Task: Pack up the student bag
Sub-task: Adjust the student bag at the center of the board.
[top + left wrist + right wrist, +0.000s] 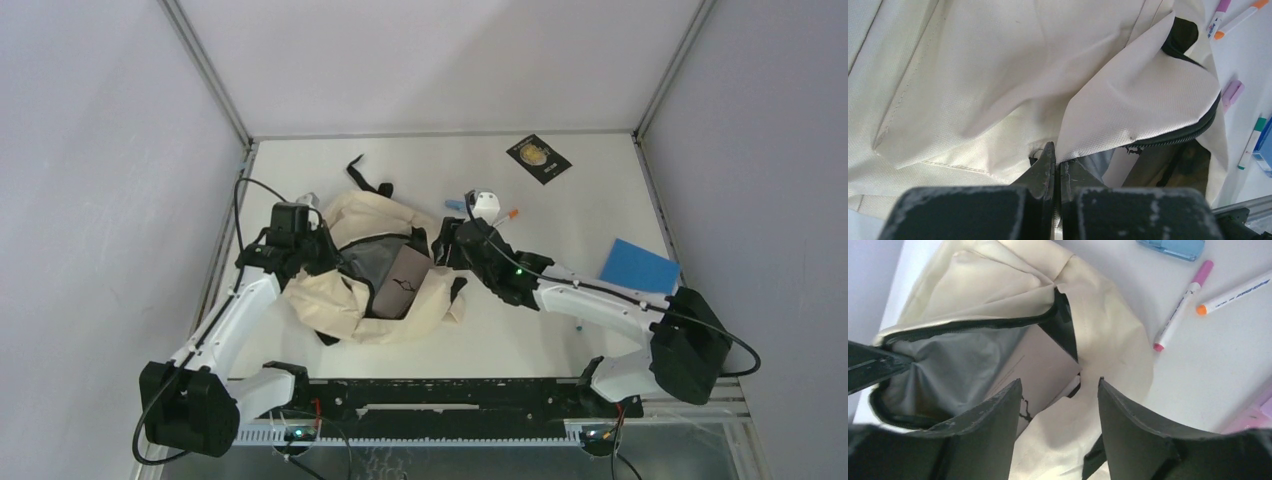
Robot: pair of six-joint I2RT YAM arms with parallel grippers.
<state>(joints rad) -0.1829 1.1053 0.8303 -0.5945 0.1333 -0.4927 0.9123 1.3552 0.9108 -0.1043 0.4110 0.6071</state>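
Note:
The student bag [350,300], cream fabric with black zipper trim, lies left of the table's middle with its mouth held open. A flat grey-brown book [400,283] lies inside, seen through that mouth. My left gripper [318,255] is shut on the bag's opening edge; in the left wrist view its jaws [1059,159] pinch a cream flap of the bag [1128,105]. My right gripper [452,243] hovers open over the bag's right side. In the right wrist view its fingers [1058,382] straddle cream fabric, with the grey lining [958,355] and the book [1040,362] just ahead.
A pink marker [1180,307], an orange-tipped marker [1235,292] and a light blue case [1173,246] lie right of the bag. Farther off are a black booklet [538,157] and a blue pad [640,266].

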